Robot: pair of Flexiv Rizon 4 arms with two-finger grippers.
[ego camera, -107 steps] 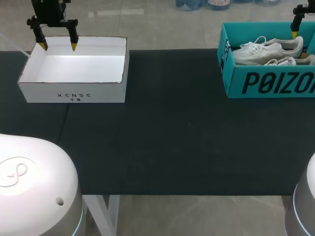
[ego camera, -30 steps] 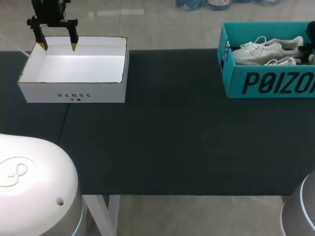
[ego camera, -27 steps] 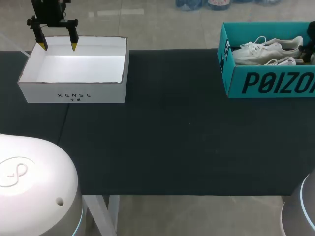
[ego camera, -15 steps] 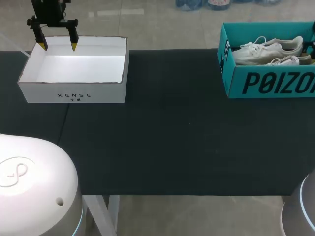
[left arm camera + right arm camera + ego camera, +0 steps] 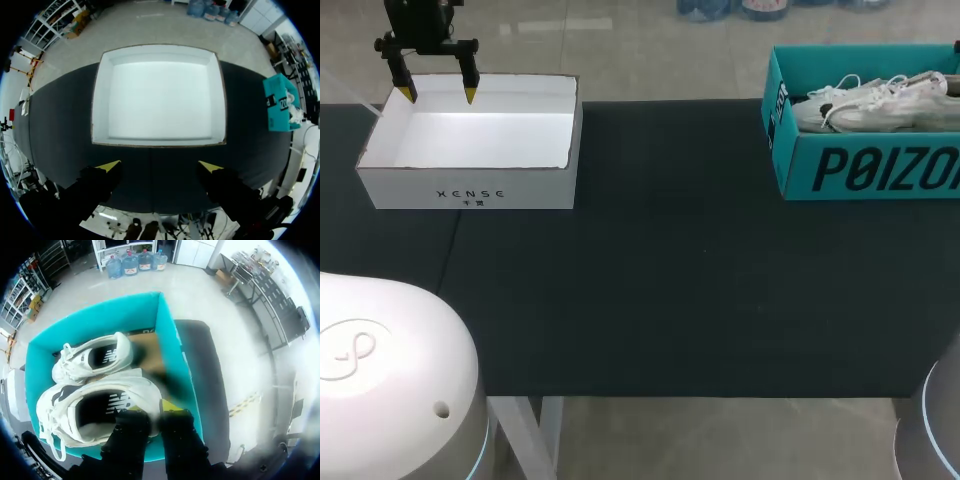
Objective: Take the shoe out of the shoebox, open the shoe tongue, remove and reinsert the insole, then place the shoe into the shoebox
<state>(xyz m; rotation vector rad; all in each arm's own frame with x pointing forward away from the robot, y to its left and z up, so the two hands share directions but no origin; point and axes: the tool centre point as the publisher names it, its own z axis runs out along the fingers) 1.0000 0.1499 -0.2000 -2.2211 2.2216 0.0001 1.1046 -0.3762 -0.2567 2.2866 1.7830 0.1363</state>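
Right gripper [image 5: 149,409] of mine is clamped on the heel rim of the shoe [image 5: 132,386]: one yellow tip sits inside the opening and the other outside the heel, so the wall is pinched from both sides. That shoe is in the teal shoebox [image 5: 100,315], on the side nearer my fingers, with its long axis running along the box's long walls. The heel is at my fingertips and the toe points away toward the opposite short wall (in the head view, toe toward the table's middle, heel toward the right edge, though the shoe is blurred there). Its opening faces up, showing the dark insole [image 5: 90,415]. A second shoe [image 5: 95,360] lies just beside it, parallel, toe the same way, also inside the box. The shoebox stands at the far right of the dark table [image 5: 670,280]. My left gripper [image 5: 159,165] hangs well apart from all this at the far left, fingers spread wide with nothing between them, by the white box [image 5: 99,100], which lies ahead of its tips.
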